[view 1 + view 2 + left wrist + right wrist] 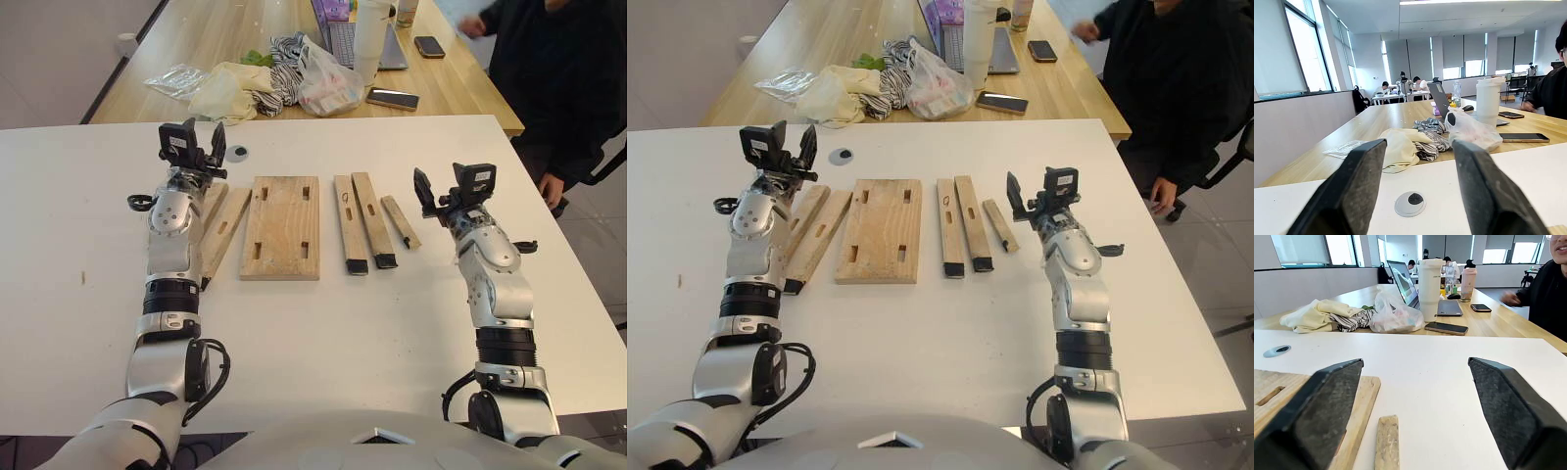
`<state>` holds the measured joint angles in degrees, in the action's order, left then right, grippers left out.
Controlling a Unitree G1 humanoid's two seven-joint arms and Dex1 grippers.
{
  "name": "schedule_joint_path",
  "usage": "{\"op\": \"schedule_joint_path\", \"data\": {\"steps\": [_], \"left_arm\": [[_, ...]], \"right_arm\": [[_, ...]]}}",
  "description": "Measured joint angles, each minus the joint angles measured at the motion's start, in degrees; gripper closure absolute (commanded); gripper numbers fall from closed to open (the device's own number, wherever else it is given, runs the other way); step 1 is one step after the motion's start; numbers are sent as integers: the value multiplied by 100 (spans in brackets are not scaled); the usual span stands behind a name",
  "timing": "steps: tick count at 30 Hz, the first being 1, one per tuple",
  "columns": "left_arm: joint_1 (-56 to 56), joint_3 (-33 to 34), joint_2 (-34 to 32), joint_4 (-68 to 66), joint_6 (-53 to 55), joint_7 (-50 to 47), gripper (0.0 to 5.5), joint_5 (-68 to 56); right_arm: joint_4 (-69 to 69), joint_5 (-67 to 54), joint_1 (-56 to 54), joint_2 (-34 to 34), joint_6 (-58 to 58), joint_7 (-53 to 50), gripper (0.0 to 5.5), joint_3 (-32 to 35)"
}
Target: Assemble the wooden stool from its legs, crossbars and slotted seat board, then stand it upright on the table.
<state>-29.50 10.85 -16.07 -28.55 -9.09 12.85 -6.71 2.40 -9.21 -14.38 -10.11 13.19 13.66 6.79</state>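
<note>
Silver arms point(168, 257), black end effectors point(209, 145)

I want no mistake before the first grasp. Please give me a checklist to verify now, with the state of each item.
1. Left gripper open and empty: ok.
2. Right gripper open and empty: ok.
3. Seat board flat, four slots uncovered: ok.
4. Right legs lying free beside the board: ok.
5. Left legs free to grasp: not ok, the left arm covers part of them.
6. Enough crossbars: cannot tell; I count one crossbar.
</note>
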Motion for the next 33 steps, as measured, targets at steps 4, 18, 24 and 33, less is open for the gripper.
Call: {"op": "schedule_joint_path", "data": {"steps": [4,18,24,33], "left_arm": [[20,2,-10,-38,-8,-15,305,42],[64,-44,-2,-72,14,-10,303,68],[65,-79,-1,-70,19,-40,303,125],[66,-112,15,14,55,-14,303,116]], "right_arm": [[-1,116,212,-231,72,291,157,-203],[935,472,842,-413,-78,608,262,-705],[903,472,868,-405,-129,611,348,-799],[870,463,891,-399,-131,603,419,-864]]}}
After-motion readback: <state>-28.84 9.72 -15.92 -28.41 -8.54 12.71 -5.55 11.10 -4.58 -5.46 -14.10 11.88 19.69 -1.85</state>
